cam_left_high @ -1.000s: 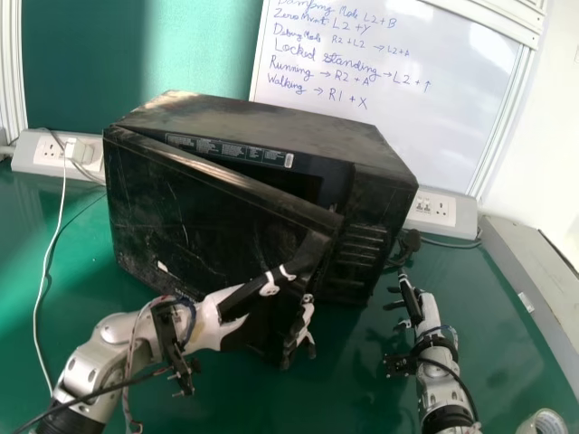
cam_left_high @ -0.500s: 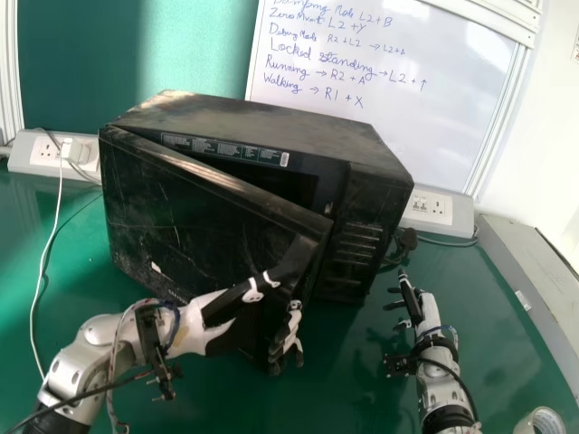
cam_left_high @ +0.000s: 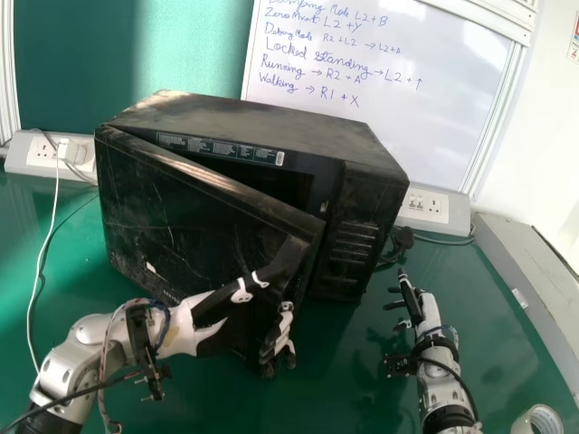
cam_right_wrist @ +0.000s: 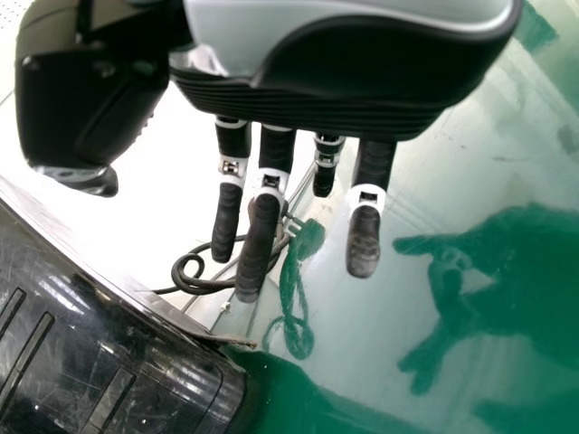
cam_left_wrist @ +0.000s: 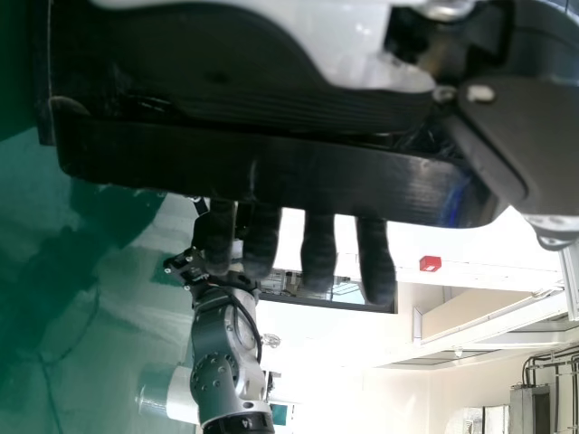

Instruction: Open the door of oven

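Plainly one oven (cam_left_high: pixel 271 122), one door (cam_left_high: pixel 172 212) ajar, left robot hand (cam_left_high: pixel 188 327) at it, right robot hand (cam_left_high: pixel 427 310) apart, both unclenched.

The oven's (cam_left_high: pixel 262 123) inside is being mostly hidden by its door (cam_left_high: pixel 194 221); in the head view, whiteboard (cam_left_high: pixel 407 122) and tape roll (cam_left_high: pixel 541 412) are being cropped.

Ahead of you in the head view, a whiteboard (cam_left_high: pixel 425 117) carries blue handwriting, with a green board (cam_left_high: pixel 127 54) to its left. At the back of the green surface (cam_left_high: pixel 344 398) you have a socket box (cam_left_high: pixel 29 155) on the left, a white plug (cam_left_high: pixel 80 152) in it and a white cable (cam_left_high: pixel 53 221) trailing forward. Your right side has another socket box (cam_left_high: pixel 421 215), a grey ledge (cam_left_high: pixel 520 253) and, near the corner, a tape roll (cam_left_high: pixel 540 419).
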